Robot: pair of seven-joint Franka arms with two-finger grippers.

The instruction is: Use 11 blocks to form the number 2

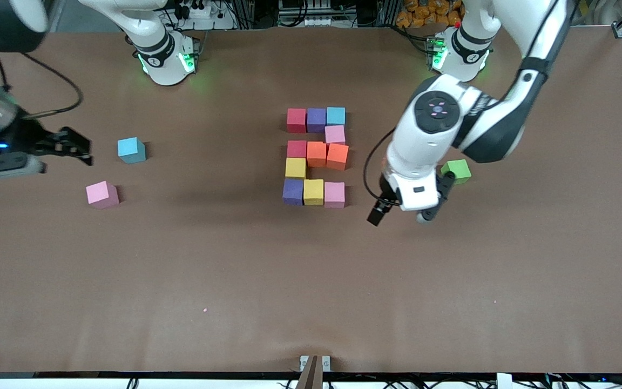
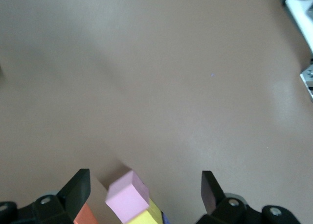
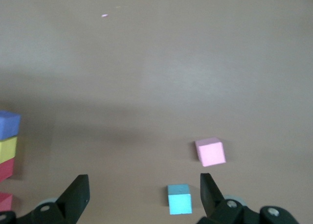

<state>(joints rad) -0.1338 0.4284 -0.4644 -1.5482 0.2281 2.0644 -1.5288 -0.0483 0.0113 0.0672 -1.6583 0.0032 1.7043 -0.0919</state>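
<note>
The number 2 [image 1: 316,156] sits near the middle of the bench [image 1: 311,281], closer to the edge where the arm bases stand than to the front-camera edge. It is made of 11 touching blocks: a row of red, purple and light blue; 1 pink linking cube; a row of red, orange, orange; 1 yellow linking cube; and a row of purple, yellow, pink nearest the camera. The left tool [image 1: 400,216] hangs open and empty over bare bench just beside the digit's pink corner block [image 1: 335,195], toward the left arm's end; in the left wrist view that pink block [image 2: 128,196] shows between the spread fingers [image 2: 78,187]. A green cube [image 1: 457,171] lies beside the left arm's wrist. The right tool [image 1: 76,147] is open and empty near the right arm's end of the bench, beside a loose light blue block [image 1: 131,150] and a loose pink block [image 1: 102,194], both well apart from the digit.
</note>
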